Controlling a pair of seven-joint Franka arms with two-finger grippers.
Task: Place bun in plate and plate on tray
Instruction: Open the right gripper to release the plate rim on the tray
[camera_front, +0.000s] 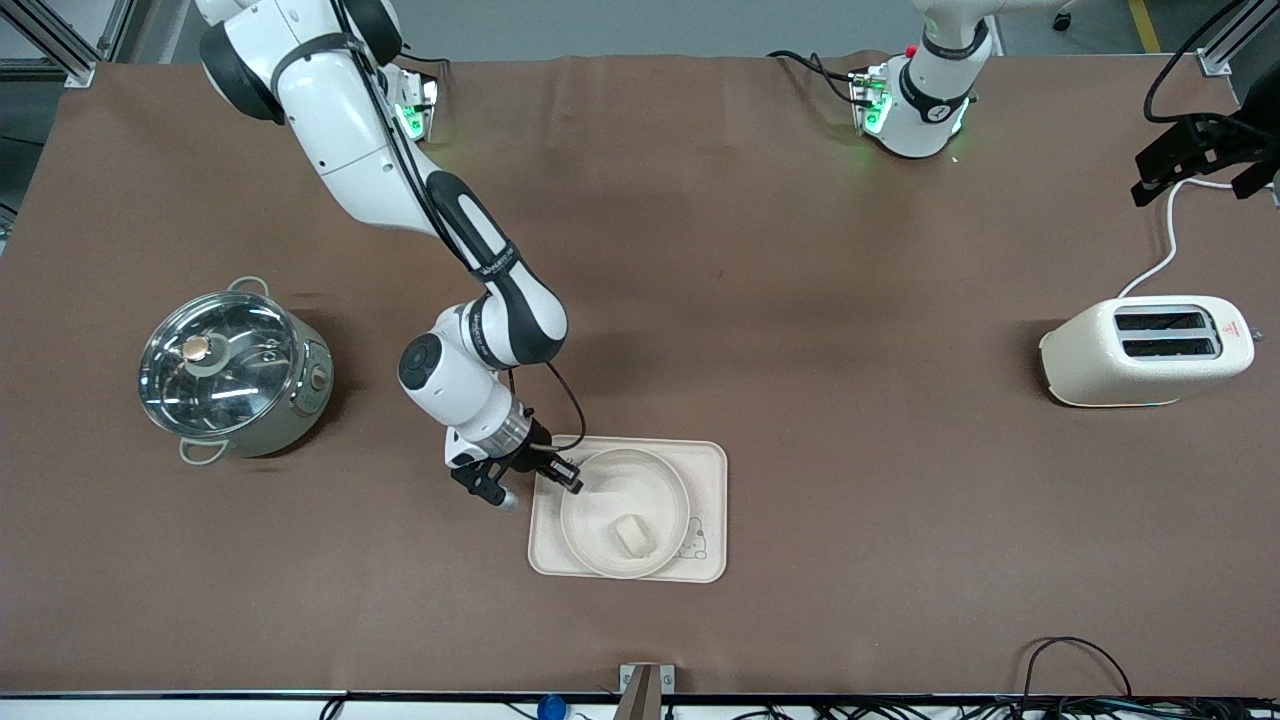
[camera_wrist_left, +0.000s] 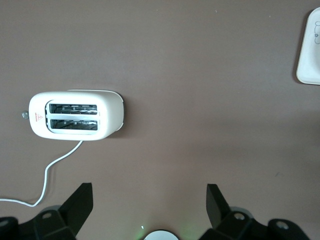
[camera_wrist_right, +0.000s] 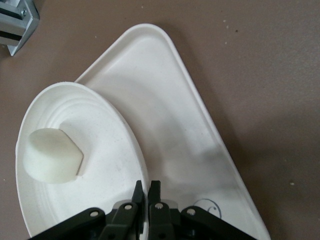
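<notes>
The small pale bun (camera_front: 634, 537) lies in the round cream plate (camera_front: 590, 495). The plate sits on the cream tray (camera_front: 706, 470) with a bunny drawing.

The tray (camera_front: 709, 480) lies near the table edge closest to the front camera, about midway along it. The plate (camera_front: 590, 500) sits on the tray, the bun (camera_front: 634, 537) in it. A pot (camera_front: 232, 369) stands toward the right arm's end, a toaster (camera_front: 1145, 351) toward the left arm's end
</notes>
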